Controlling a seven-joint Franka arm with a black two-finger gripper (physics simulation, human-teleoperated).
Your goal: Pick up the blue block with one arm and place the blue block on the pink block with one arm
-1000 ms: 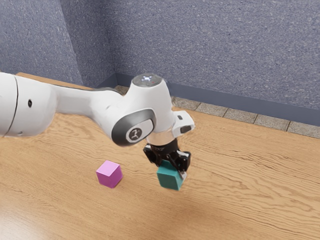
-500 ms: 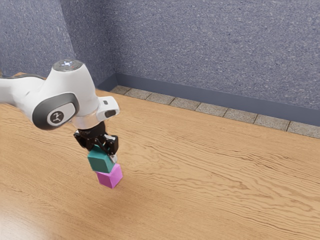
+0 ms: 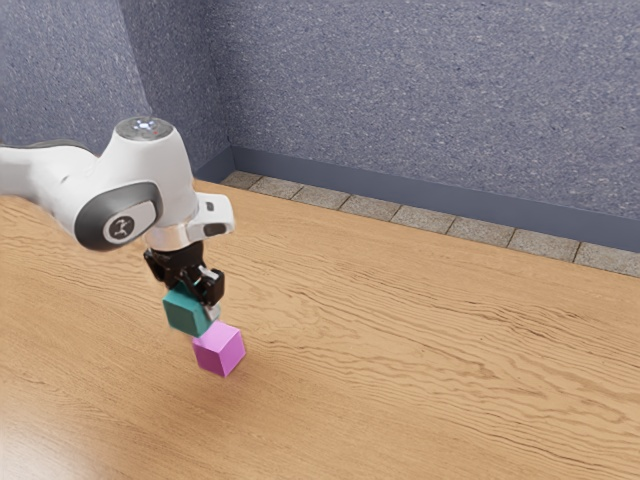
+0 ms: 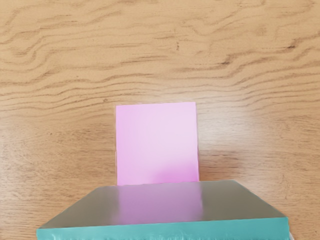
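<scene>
Arm (image 3: 60, 190) reaches in from the exterior view's left, over your tabletop (image 3: 430, 340). End effector (image 3: 188, 296) hangs below the white wrist, fingers clamped on the blue block (image 3: 184, 314), which renders teal and is lifted off the wood. Pink block (image 3: 219, 349) sits on the tabletop just below it and slightly toward the exterior view's right. You cannot judge whether the two touch. In the wrist view the blue block (image 4: 160, 212) is under the hand, with the pink block (image 4: 156, 145) partly uncovered beyond it.
</scene>
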